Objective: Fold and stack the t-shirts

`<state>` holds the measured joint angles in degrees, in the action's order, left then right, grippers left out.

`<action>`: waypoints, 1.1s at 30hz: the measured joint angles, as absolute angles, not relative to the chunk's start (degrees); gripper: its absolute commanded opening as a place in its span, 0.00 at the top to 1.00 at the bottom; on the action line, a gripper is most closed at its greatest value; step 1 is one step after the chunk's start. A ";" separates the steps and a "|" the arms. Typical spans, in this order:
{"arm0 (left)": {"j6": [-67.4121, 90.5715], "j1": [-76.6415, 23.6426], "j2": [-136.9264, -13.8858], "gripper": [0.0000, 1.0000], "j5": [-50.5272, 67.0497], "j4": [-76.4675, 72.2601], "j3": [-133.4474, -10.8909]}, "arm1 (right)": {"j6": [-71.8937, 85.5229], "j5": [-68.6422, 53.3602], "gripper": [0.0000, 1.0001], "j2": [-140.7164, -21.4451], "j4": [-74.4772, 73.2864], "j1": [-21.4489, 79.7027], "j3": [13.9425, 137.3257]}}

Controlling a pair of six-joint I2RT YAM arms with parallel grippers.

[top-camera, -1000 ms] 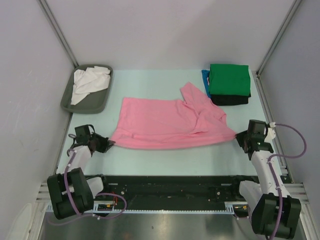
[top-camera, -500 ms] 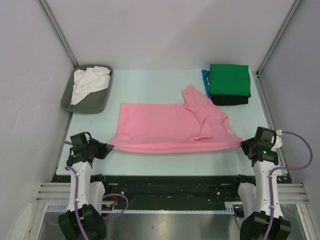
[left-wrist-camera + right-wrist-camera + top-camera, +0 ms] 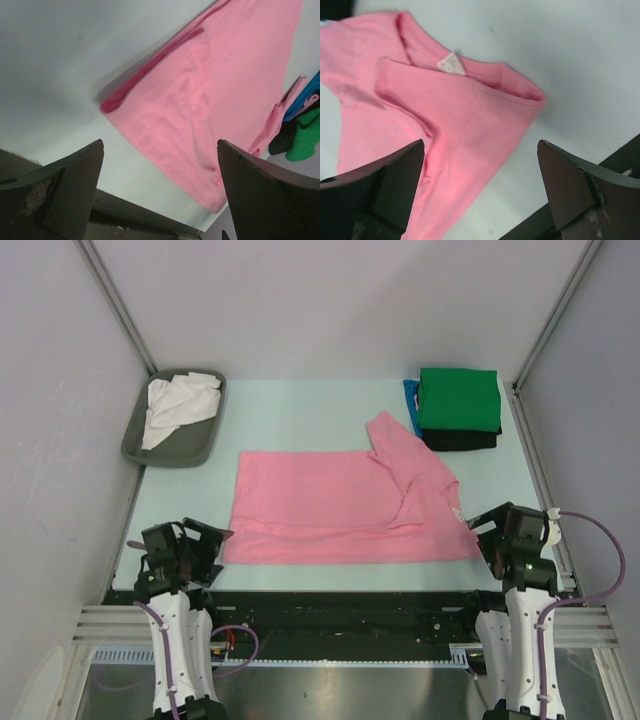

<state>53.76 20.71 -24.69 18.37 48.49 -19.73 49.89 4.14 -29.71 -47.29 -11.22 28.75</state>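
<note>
Left gripper (image 3: 210, 548) and right gripper (image 3: 483, 533) both gape empty, pink t-shirt (image 3: 340, 505) half-folded on counter (image 3: 300, 415) between them, green-black-blue stack (image 3: 458, 398) done beyond right gripper, white t-shirt (image 3: 180, 403) unfolded in tray (image 3: 135, 447) beyond left.

One pink shirt (image 3: 330, 505), one green shirt (image 3: 458, 398), one black shirt (image 3: 460, 441), one blue shirt (image 3: 410, 398) (barely peeking out) and one white shirt (image 3: 178, 405) are making five. One tray (image 3: 170, 458) is sitting there.
</note>
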 measured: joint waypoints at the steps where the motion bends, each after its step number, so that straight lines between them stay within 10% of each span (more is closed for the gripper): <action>1: 53.87 20.71 -24.71 0.00 18.46 49.47 -20.29 | 49.87 4.03 0.00 -29.12 -48.36 -11.03 29.52; 19: 53.45 20.40 -58.11 0.00 23.24 32.14 -34.68 | 49.52 -12.14 0.02 -67.31 -18.50 9.19 38.04; 33: 52.95 20.23 -65.39 0.00 23.46 23.77 -35.24 | 48.07 -8.62 0.08 -68.05 -18.63 10.66 38.02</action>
<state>52.95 20.23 -65.39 23.46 23.77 -35.24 48.07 -8.62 -68.05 -18.63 10.66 38.02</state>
